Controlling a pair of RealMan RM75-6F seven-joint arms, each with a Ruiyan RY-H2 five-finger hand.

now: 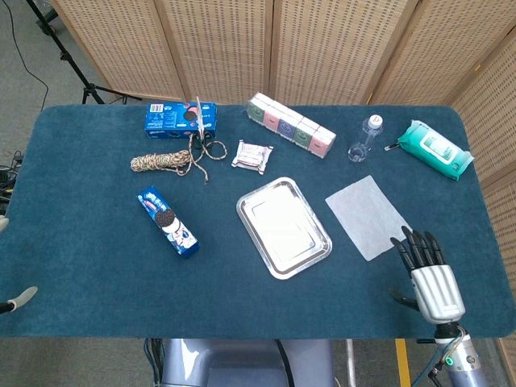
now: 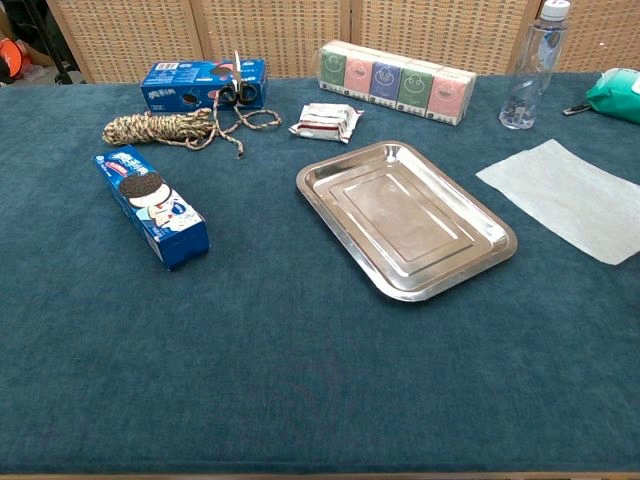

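The right hand (image 1: pixel 429 278) hovers empty, fingers spread, over the desk (image 1: pixel 97 266). One white sheet (image 1: pixel 368 216) lies just beyond its fingertips, one steel tray (image 1: pixel 284 226) further to its left. Behind those stand one bottle (image 1: pixel 364 137), one wipes pack (image 1: pixel 436 148) and one of two cookie boxes (image 1: pixel 167 220). The left hand (image 1: pixel 18 300) barely shows; I cannot tell its state.

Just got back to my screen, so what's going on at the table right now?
Nothing is being held. The right hand hovers open over the table's near right edge, fingers spread, closest to the white sheet. Only a sliver of the left hand shows at the left edge, too little to read. The steel tray lies bare mid-table, with the cookie box to its left and the rope behind that.
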